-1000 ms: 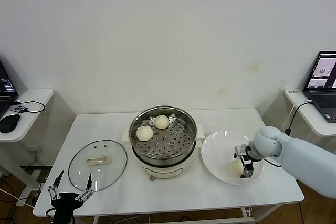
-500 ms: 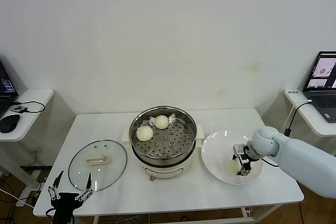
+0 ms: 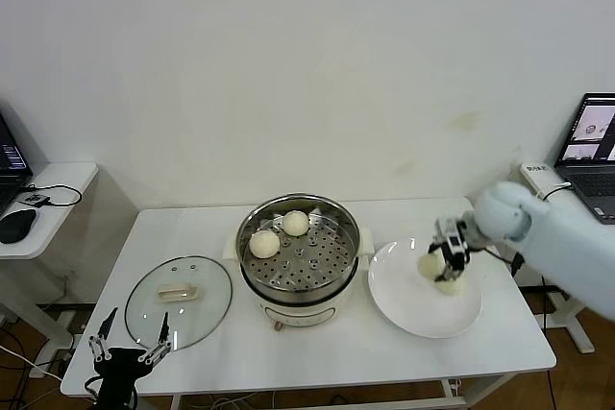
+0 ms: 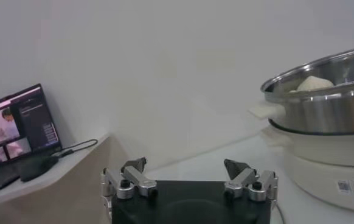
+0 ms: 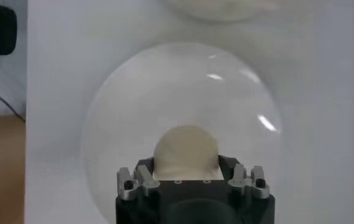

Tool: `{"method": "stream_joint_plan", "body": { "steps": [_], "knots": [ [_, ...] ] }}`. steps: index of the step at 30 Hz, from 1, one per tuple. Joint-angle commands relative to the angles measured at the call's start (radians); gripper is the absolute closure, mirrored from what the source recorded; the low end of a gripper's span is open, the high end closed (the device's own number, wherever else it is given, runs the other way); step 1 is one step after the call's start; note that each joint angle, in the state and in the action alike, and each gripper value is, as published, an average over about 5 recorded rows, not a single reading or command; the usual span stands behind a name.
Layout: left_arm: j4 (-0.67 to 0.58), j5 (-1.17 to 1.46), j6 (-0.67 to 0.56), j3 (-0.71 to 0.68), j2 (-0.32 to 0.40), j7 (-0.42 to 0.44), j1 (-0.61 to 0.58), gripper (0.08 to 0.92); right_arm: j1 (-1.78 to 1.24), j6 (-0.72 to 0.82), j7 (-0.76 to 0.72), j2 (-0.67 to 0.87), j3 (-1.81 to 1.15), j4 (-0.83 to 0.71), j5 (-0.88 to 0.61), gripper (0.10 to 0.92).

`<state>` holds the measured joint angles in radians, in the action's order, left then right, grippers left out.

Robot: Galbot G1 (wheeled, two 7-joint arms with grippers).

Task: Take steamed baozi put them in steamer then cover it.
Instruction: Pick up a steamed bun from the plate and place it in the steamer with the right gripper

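My right gripper point(image 3: 448, 263) point(image 5: 186, 165) hangs above the white plate point(image 3: 411, 312) point(image 5: 183, 79), shut on a cream-white baozi point(image 3: 431, 264) point(image 5: 186, 149). The steel steamer point(image 3: 299, 202) point(image 4: 323, 109) stands at the table's middle on its cream base. Two baozi point(image 3: 264, 244) point(image 3: 296, 224) lie on the far-left part of its perforated tray; one baozi point(image 4: 314, 83) shows over the rim in the left wrist view. The glass cover point(image 3: 179, 301) lies flat on the table left of the steamer. My left gripper point(image 3: 128, 348) point(image 4: 186, 170) is parked open and empty above the table's front left corner.
A side table with a laptop point(image 3: 591, 141) stands at the right, its cable hanging near my right arm. Another side table point(image 3: 43, 194) with a mouse and a cable sits at the left; a laptop point(image 4: 19, 125) shows there in the left wrist view.
My right gripper closed on the baozi lying on the plate, then lifted it up and away from the plate's front. The left arm stayed still.
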<state>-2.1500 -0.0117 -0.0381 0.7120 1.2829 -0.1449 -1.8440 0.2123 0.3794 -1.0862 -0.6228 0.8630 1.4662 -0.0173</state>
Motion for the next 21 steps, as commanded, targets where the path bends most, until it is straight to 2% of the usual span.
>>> {"method": "stream_joint_plan", "body": {
  "steps": [1, 10, 21],
  "knots": [
    [0.001, 0.000, 0.001, -0.002, 0.000, 0.001, 0.002, 0.177, 0.345, 0.016, 0.013, -0.151, 0.158, 0.000, -0.147, 0.364],
    [0.004, 0.006, 0.001, 0.008, -0.002, 0.000, -0.003, 0.177, 0.400, -0.024, 0.083, -0.415, 0.272, -0.013, -0.262, 0.364],
    [0.002, 0.022, 0.000, 0.041, 0.008, -0.001, 0.000, 0.177, 0.263, -0.273, 0.055, -0.659, 0.350, -0.167, -0.144, 0.356]
  ]
}}
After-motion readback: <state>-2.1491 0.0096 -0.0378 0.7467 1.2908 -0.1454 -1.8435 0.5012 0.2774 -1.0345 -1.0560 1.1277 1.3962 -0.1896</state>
